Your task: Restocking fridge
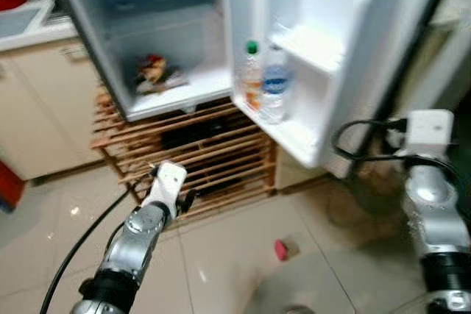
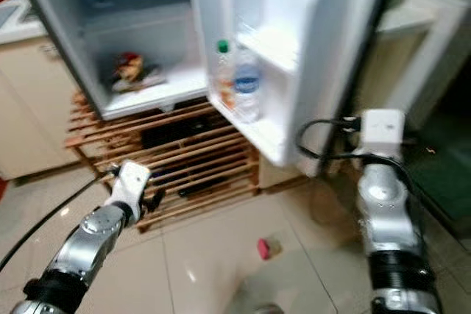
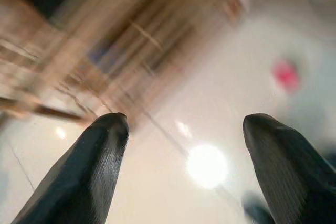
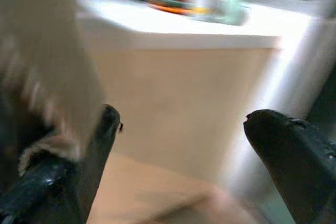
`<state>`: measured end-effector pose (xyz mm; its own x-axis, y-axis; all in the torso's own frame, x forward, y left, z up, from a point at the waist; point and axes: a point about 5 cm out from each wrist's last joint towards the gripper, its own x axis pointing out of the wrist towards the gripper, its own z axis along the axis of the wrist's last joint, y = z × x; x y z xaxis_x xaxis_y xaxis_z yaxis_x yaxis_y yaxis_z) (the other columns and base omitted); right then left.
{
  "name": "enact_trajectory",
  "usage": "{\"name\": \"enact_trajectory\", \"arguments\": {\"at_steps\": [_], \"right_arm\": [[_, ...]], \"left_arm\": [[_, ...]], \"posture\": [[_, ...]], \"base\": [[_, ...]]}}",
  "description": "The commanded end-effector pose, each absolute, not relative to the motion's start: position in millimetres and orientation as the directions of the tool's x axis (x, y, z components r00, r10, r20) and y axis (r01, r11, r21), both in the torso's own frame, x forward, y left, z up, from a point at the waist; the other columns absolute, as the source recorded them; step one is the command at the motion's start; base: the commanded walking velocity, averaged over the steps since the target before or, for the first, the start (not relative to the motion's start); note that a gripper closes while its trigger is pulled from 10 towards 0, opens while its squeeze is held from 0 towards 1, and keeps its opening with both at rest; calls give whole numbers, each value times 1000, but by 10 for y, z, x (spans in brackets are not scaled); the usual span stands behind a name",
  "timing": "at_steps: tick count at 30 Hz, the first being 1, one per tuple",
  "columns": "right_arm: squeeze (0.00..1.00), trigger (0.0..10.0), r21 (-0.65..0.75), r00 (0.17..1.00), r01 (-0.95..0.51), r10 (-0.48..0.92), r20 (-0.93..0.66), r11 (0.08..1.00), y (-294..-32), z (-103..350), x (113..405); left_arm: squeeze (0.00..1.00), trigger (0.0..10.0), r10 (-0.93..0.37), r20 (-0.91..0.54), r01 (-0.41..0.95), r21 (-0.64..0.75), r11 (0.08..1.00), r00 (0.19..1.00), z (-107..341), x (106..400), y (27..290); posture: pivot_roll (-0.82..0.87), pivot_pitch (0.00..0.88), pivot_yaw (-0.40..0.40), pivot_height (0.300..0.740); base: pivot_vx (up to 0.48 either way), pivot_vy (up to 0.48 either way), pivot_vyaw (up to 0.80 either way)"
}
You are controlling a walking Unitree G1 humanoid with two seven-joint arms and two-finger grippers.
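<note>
**Fridge open, both grippers empty: door and floor are the risks**

Fridge [image 1: 147, 71] stands open on a wooden rack [image 1: 213, 159]. Inside, a packet of food [image 1: 154, 73] lies on the bottom shelf. Door [image 1: 346, 49] swung wide to the right w/ two bottles in its lower pocket: a green-capped one [image 1: 252, 75] touching a clear one w/ blue label [image 1: 274, 86], both upright.

Left gripper [image 3: 181, 129] is low, in front of the rack, fingers spread apart, nothing betw. them. Right gripper [image 4: 178, 124] also spread & empty, facing a pale cabinet w/ blurred items on top. Neither carries stock, so this fits either heading off to fetch more or having just put something in.

Risks, as I judge them:
- Right arm [image 1: 434, 204] sits close below the door's outer edge; a lift or turn could knock the door & topple the bottles.
- Small red thing on floor [image 1: 282, 250] near the robot's path: could trip on it or kick it.
- Views blurred, so reach may be misjudged.
- Left arm's cable [image 1: 81, 244] hangs loose near the rack slats; could snag.
</note>
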<state>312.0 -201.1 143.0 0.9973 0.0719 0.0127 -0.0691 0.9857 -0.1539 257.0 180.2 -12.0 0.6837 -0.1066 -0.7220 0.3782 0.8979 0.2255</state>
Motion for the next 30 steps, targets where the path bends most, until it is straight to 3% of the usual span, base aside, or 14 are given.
{"name": "enact_trajectory", "arguments": {"at_steps": [1,3,5,8,11,12,14,16,17,19,22,26,30], "right_arm": [[0,10000,-62,929,-365,368,46,929,-1482,1633,3045],[0,10000,96,765,-644,641,63,759,-1083,1803,2747],[0,10000,184,615,-783,784,85,594,-959,1918,2521],[0,10000,224,570,-811,816,95,540,-1013,1946,2469],[0,10000,213,728,-673,686,16,709,-1266,1738,2693],[0,10000,213,728,-673,686,16,709,-1266,1738,2693],[0,10000,138,842,-520,533,-82,843,-1446,1554,2825],[0,10000,-30,928,-335,325,-183,942,-1654,1330,2904],[0,10000,-78,940,-297,277,-201,952,-1703,1279,2909],[0,10000,-17,945,-262,253,-207,965,-1715,1188,2883],[0,10000,-58,953,-228,211,-219,972,-1719,1091,2868],[0,10000,-92,961,-215,194,-196,972,-1655,967,2838],[0,10000,-116,975,-174,154,-161,978,-1668,944,2856]], "left_arm": [[0,10000,-96,-793,425,215,880,601,-300,2382,1903],[0,10000,-63,-855,462,216,860,515,-500,2152,2034],[0,10000,-45,-896,472,190,861,441,-637,1955,2118],[0,10000,-50,-912,486,170,857,407,-689,1854,2146],[0,10000,-73,-880,480,185,858,470,-634,1964,2072],[0,10000,-73,-880,480,185,858,470,-634,1964,2072],[0,10000,-128,-793,446,194,874,596,-489,2215,1936],[0,10000,-234,-626,419,165,893,744,-198,2536,1734],[0,10000,-260,-576,418,158,895,775,-107,2610,1693],[0,10000,-311,-430,395,118,911,847,167,2781,1588],[0,10000,-323,-290,359,76,930,901,417,2914,1524],[0,10000,-213,-2,213,-24,977,977,1078,3153,1578],[0,10000,-146,26,147,-49,988,989,1216,3226,1686]], "posture": [[-207,0,77,740],[-208,0,80,740],[-215,0,81,740],[-214,0,81,740],[-209,0,73,740],[-209,0,73,740],[-205,0,67,740],[-197,0,62,740],[-197,0,62,740],[-190,0,60,740],[-185,0,59,740],[-178,0,59,740],[-172,0,57,740]], "base": [[0,0,0],[0,0,0],[0,0,0],[0,0,0],[0,0,0],[0,0,0],[0,0,0],[0,0,0],[0,0,0],[0,0,0],[0,0,0],[0,0,0],[0,480,0]]}}
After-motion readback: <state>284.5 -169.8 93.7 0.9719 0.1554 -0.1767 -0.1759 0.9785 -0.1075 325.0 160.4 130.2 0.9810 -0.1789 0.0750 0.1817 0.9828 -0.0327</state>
